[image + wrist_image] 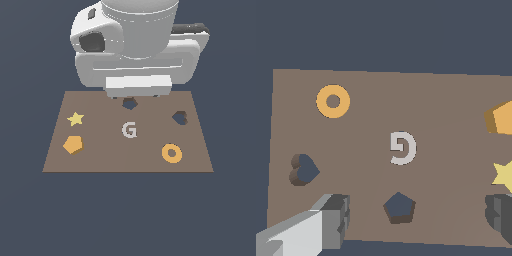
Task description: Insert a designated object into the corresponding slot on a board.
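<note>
Dark blue-grey ground surrounds the board (pixel 127 162), a flat brown rectangle. Nearest in the exterior view lie the pentagon (pixel 73 145), orange and flat on the board toward that view's left, and the orange ring (pixel 171 153) toward its right, well apart. Just beyond the pentagon sits the yellow star (pixel 75 119), near it but not touching. A pale grey G (pixel 129 130) marks the board's middle. Farther back on the right is the heart hole (pixel 180 118). At the far edge, in the middle, is the slot (pixel 129 103), a dark pentagon cut-out, empty. Above it hangs the white arm (pixel 135 45). In the wrist view the gripper (pixel 418 212) is spread wide and grasps nothing, its fingers (pixel 336 220) flanking the slot (pixel 399 207) from above.
</note>
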